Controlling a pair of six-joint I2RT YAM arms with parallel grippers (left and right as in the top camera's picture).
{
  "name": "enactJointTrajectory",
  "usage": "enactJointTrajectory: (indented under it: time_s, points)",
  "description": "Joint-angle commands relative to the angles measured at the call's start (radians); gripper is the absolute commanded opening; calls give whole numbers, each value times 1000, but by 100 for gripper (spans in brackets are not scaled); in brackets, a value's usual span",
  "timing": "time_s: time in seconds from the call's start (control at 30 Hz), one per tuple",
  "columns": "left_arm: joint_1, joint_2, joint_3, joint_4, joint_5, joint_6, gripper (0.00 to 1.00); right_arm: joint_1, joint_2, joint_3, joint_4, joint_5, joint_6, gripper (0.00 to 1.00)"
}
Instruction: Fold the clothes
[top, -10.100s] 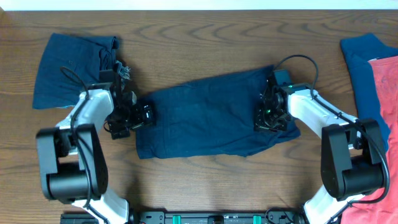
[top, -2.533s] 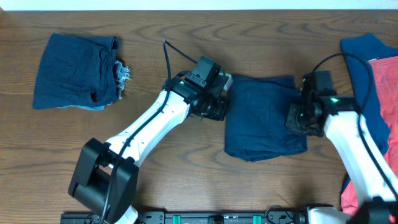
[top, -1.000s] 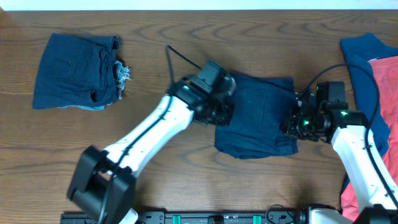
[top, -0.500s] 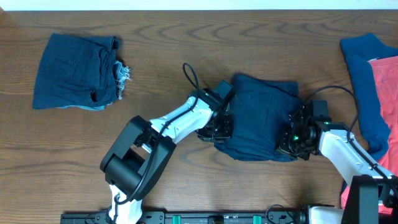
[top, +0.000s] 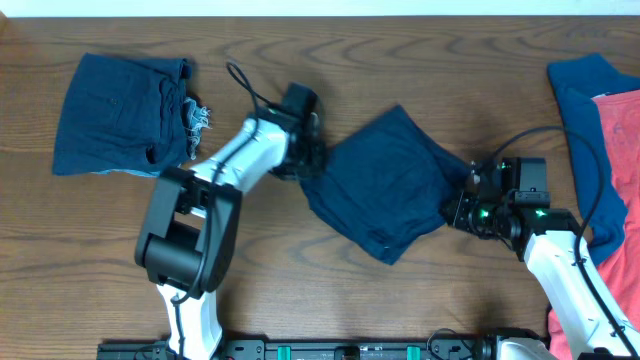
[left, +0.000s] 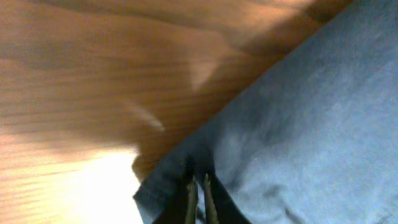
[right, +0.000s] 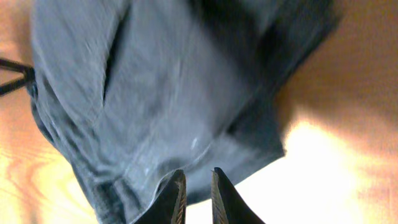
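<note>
A wooden table (top: 300, 290) seen from above, with two robot arms reaching in from its near edge.

Nearest, at about 4 o'clock from the table's middle, the right gripper (top: 458, 203) meets the right-hand corner of a pair of navy shorts (top: 385, 190). In its wrist view the two fingers (right: 177, 194) stand close together with a slim gap, tips over the hem. Whether they pinch the cloth cannot be told.

The shorts lie folded in the middle of the table, turned like a diamond, with corners toward 12, 3, 6 and 9 o'clock.

At the 9 o'clock corner sits the left gripper (top: 308, 160). Its wrist view, which is blurred, shows the fingers (left: 189, 198) pressed nearly together, pinching the edge of the shorts.

Farther off, at 10 o'clock, a folded denim garment (top: 115, 115) rests well apart, its frayed hem facing right. At the far right edge, around 2 o'clock, a blue garment (top: 585, 110) lies partly under a coral-red garment (top: 622, 150).
</note>
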Motion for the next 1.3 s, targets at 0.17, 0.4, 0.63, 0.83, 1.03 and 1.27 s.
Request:
enactJointTrajectory:
  time_s: [0.17, 0.4, 0.63, 0.83, 1.03, 1.27]
  points:
    - [26, -105, 146, -208, 171, 109, 11, 5, 103, 17, 212, 8, 16, 14]
    - [-71, -130, 109, -294, 175, 43, 12, 4, 292, 17, 284, 144, 37, 12]
    - [-137, -129, -26, -213, 144, -64, 26, 5, 367, 17, 123, 163, 92, 2]
    - [-139, -129, -126, -142, 98, -166, 29, 5, 290, 17, -32, 164, 129, 2]
    - [-122, -129, -146, -76, 12, -142, 40, 5, 64, 31, -64, 69, 55, 8]
    - [-22, -130, -140, 3, 193, -105, 42, 19, -80, 30, -40, 31, 5, 8]
